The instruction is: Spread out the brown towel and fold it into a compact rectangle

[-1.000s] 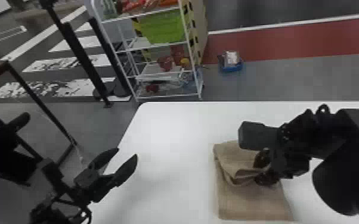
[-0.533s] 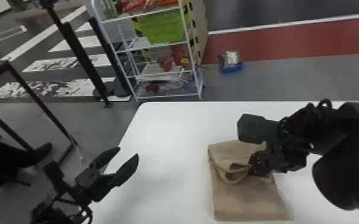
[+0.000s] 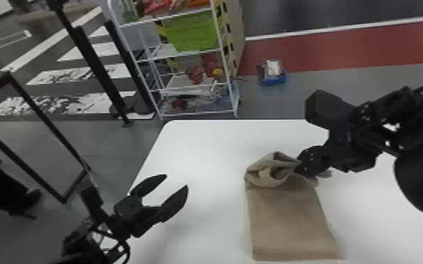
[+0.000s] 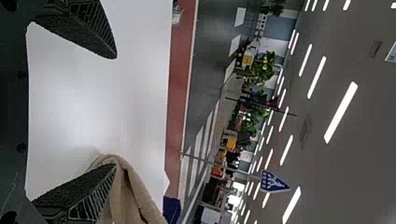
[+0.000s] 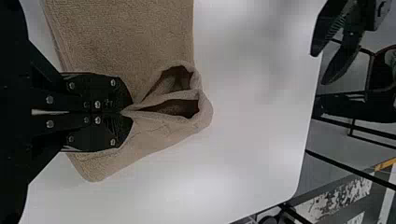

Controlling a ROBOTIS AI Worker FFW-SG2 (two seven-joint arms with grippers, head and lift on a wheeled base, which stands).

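Right gripper [image 5: 129,112] is clenched on a pinch of the brown towel [image 3: 288,221], at its bunched far end; the left gripper [image 3: 176,182] is spread wide with nothing between its fingers, over the left edge of the desk [image 3: 200,154]. The towel lies on the desk, well in from that left edge and short of the far one, its long flat part running toward the robot. Beside the closed fingertips the cloth stands up in open loops.

It looks light, limp and thick-piled, so it should grip well and cannot break, but it will sag and crease wherever it isn't held. I'd judge the bunched end still needs straightening. The free far corner nearer the left gripper seems the best second hold, taken through all its layers; pinching only the top one could drag the fold apart.

Past the far edge, a blue basket [image 3: 274,80] on the floor holds something pale and clear. On the white rack [image 3: 232,94] sits a green bin [image 3: 195,33]; what it holds I can't tell.
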